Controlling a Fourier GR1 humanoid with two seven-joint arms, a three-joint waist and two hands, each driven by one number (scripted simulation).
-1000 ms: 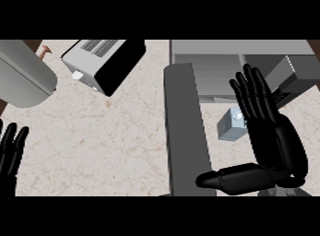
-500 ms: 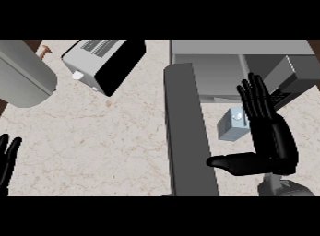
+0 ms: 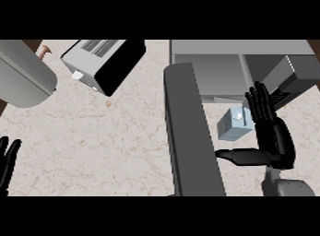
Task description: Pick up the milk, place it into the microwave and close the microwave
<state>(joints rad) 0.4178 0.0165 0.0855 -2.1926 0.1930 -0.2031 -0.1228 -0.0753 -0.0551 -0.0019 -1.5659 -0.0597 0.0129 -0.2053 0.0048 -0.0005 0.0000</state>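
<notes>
Milk (image 3: 234, 126) beside open right hand (image 3: 275, 138)

left hand (image 3: 0, 163) — cut off below

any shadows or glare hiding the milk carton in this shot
Head view: flat, even light, no glare. The small pale blue milk carton shows clearly beside the open black right hand; the long dark grey microwave door stands just left of it without covering it.
</notes>
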